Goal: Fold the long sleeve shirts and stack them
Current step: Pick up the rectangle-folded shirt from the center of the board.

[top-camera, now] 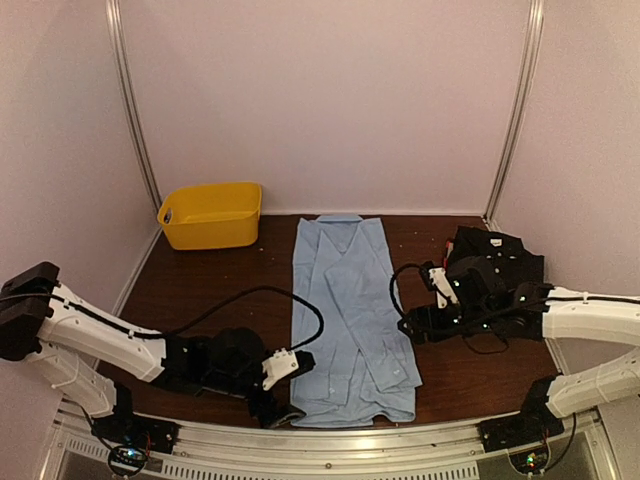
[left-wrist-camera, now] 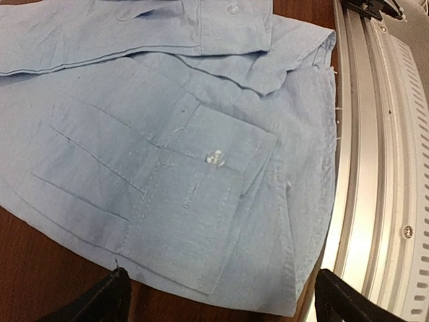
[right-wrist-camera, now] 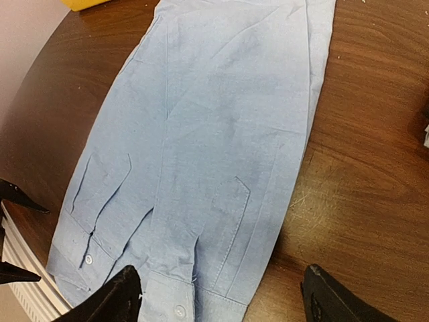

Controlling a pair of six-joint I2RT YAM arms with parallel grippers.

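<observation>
The light blue shirt [top-camera: 345, 320] lies flat and lengthwise at the middle of the table [top-camera: 220, 290], collar at the far end, sleeves folded in over it. We find the left fingers [left-wrist-camera: 100, 302] spread wide at its near hem corner and the right fingers [right-wrist-camera: 120, 298] spread wide near its right edge; neither pair holds anything. Risk: a pinch at the hem may catch only the top layer, so the loose cuff [left-wrist-camera: 201, 194] slides out and the fold opens. The hem lies against the metal rail [left-wrist-camera: 375, 168], which a finger could strike. The black shirt [top-camera: 500, 255] is partly hidden behind the right arm.
</observation>
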